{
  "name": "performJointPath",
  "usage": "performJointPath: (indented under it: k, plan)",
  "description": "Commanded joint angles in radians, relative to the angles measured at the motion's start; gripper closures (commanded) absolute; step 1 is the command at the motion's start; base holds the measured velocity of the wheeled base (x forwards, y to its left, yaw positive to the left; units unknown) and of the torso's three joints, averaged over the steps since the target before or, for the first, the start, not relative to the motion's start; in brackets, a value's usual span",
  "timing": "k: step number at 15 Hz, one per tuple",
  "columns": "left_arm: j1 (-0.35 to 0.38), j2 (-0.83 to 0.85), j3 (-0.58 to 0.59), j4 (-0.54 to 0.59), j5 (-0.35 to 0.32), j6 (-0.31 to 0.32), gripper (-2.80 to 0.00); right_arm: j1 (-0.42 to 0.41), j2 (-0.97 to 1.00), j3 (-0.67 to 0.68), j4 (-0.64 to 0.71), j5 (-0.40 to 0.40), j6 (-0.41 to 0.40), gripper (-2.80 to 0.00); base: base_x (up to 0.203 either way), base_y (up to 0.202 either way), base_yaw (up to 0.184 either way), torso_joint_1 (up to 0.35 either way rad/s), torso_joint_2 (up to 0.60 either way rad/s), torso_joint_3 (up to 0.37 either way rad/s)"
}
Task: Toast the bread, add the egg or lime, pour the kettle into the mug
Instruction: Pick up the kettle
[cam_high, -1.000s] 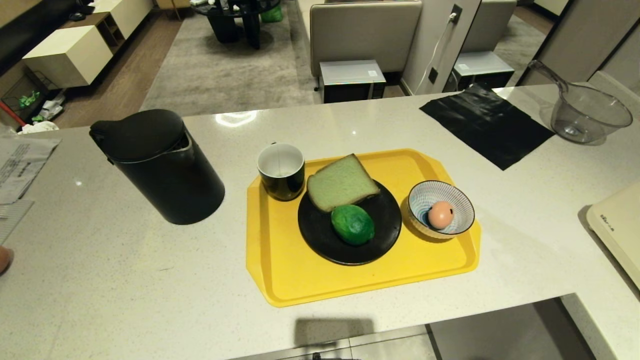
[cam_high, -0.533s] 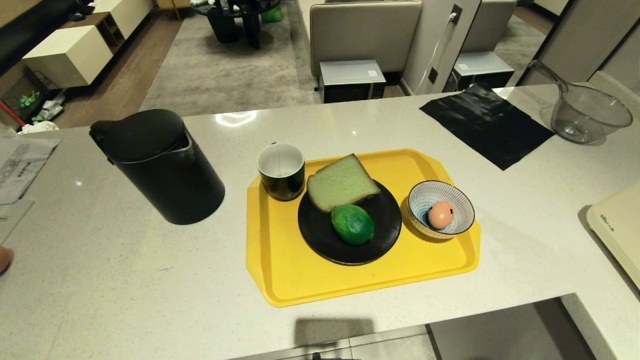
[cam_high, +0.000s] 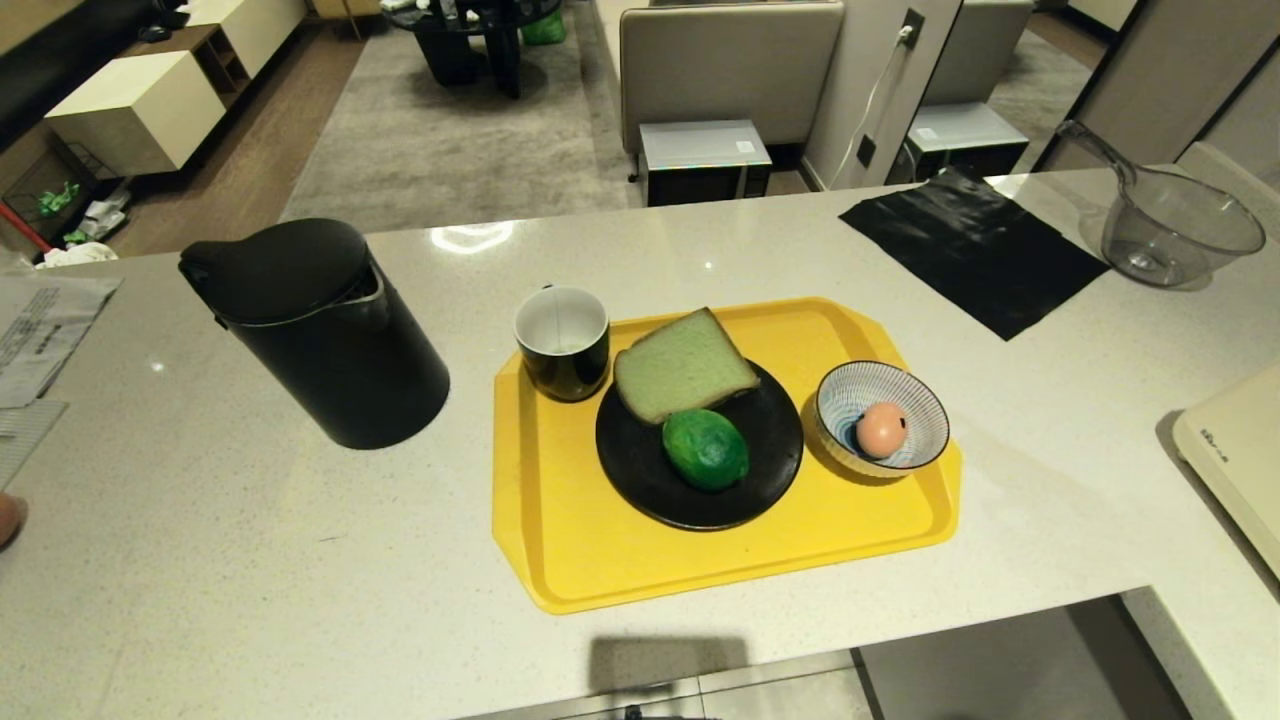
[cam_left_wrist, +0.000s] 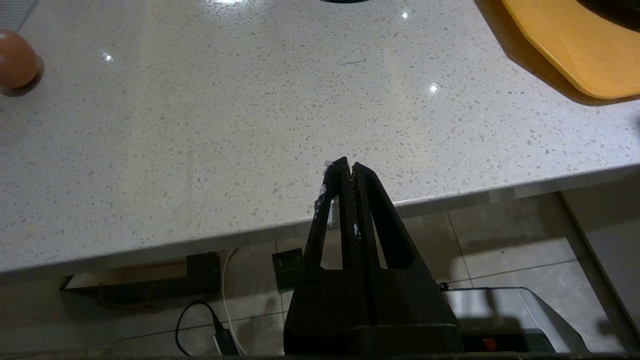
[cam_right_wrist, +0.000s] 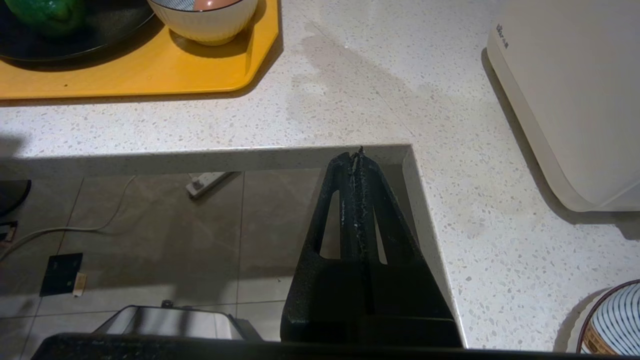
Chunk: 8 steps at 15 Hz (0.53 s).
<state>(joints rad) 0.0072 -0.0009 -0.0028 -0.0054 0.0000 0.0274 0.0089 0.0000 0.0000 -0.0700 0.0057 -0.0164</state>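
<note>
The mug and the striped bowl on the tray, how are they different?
The mug is glossy black outside and plain white inside; the bowl is blue-and-white striped. The mug is tall and straight-sided; the bowl is low and flared. The bowl holds an egg; the mug holds no object. Both stand upright on the yellow tray.

Small dark print sits on the cream appliance (cam_right_wrist: 575, 100) (too tiny to read). The paper (cam_high: 40, 330) carries printed lines, equally unreadable.
</note>
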Motion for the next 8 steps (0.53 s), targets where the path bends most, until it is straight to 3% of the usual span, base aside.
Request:
performJointPath:
  k: [1, 5, 8]
  plan:
    - [0.0, -0.001, -0.037, -0.004, 0.0, -0.002, 0.0, 0.0, 0.002, 0.028, -0.001, 0.0, 0.0, 0.0, 0.0, 0.0, 0.0, 0.0, 0.0, 0.0]
    - [-0.002, 0.073, -0.34, 0.084, -0.015, 0.006, 0.0, 0.0, 0.003, 0.028, -0.001, 0.0, 0.0, 0.0, 0.0, 0.0, 0.0, 0.0, 0.0, 0.0]
    - [-0.001, 0.312, -0.654, 0.169, -0.012, 0.009, 0.0, 0.0, 0.002, 0.028, -0.001, 0.0, 0.0, 0.0, 0.0, 0.0, 0.0, 0.0, 0.0, 0.0]
